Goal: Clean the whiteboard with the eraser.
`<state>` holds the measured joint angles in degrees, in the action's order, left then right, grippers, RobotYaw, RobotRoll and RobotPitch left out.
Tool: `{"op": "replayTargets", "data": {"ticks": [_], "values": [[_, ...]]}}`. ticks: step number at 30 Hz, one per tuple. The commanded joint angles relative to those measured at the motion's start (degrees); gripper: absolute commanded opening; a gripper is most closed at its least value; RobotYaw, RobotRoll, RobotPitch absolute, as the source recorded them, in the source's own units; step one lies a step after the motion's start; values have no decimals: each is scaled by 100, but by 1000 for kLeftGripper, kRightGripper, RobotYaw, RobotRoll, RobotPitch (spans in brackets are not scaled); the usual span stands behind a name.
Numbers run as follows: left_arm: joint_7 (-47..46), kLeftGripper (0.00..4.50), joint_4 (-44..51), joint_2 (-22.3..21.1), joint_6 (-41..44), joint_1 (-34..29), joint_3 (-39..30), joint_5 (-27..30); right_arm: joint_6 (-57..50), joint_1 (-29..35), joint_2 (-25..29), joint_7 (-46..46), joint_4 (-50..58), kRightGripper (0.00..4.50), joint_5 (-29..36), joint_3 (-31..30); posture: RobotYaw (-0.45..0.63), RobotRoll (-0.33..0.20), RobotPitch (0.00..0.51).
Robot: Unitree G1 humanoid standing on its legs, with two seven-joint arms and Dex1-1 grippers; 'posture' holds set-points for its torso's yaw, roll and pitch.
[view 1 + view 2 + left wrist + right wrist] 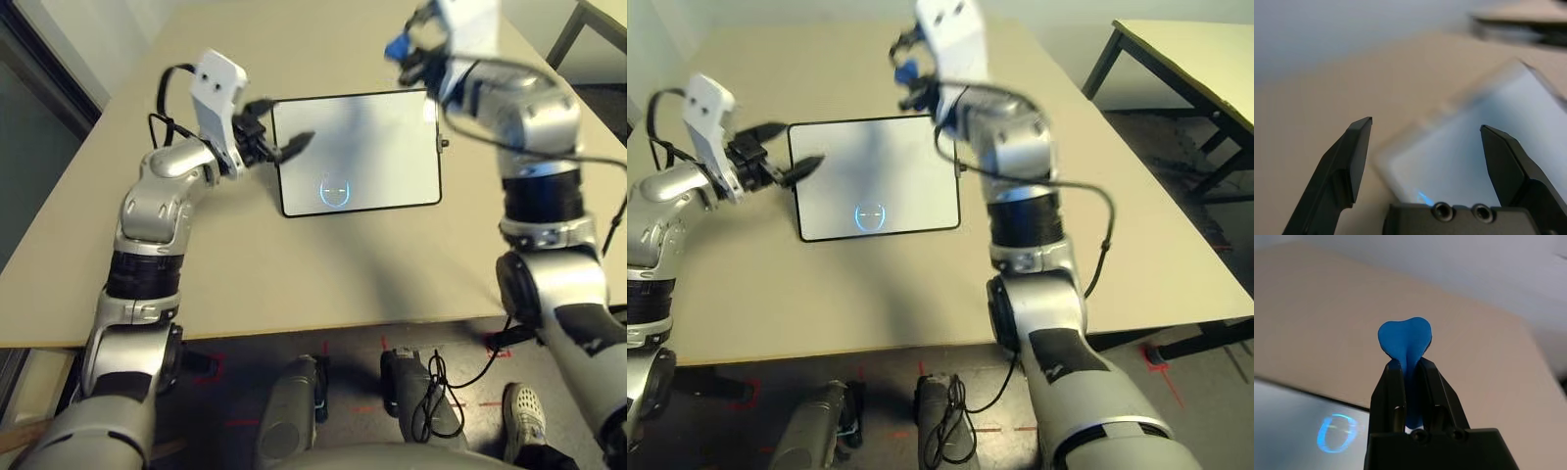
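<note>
Silver right arm (578, 323) and silver left arm (127, 338) are lying nearest to me, both reaching over table (441, 284). I am holding blue eraser (1404, 338) pinched in right gripper (1409, 363), near far right corner of whiteboard (392, 147). Left gripper (1426, 122) is standing wide, holding nothing, by board's left edge. Whiteboard is resting on table, blue ring shape (335, 191) showing in its near part.

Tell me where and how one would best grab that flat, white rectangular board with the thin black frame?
Probably by the short side of the whiteboard on the robot's left, coming from that side, where the open black left pincer hovers. The thin edge suits a pinch from front and back, as the board is propped at a tilt with room behind it.
</note>
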<state>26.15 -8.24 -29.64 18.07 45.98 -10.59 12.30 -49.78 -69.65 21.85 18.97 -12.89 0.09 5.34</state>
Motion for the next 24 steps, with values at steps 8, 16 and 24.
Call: {"op": "replayTargets", "data": {"ticks": [8, 16, 24], "values": [[-1082, 4500, -1611, -299, -1344, -369, -750, -397, -225, 1502, 157, -582, -674, 278, 199, 595, 31, 0, 160], [-1251, 4500, -1993, 6, -1373, -946, -752, -272, -334, 1940, 30, -600, -993, 277, 209, 381, 29, 0, 167], [-1235, 4500, -1863, 223, -1214, -1070, -665, -206, -214, 2005, -70, -591, -1353, 276, 238, 277, 38, 0, 170]]}}
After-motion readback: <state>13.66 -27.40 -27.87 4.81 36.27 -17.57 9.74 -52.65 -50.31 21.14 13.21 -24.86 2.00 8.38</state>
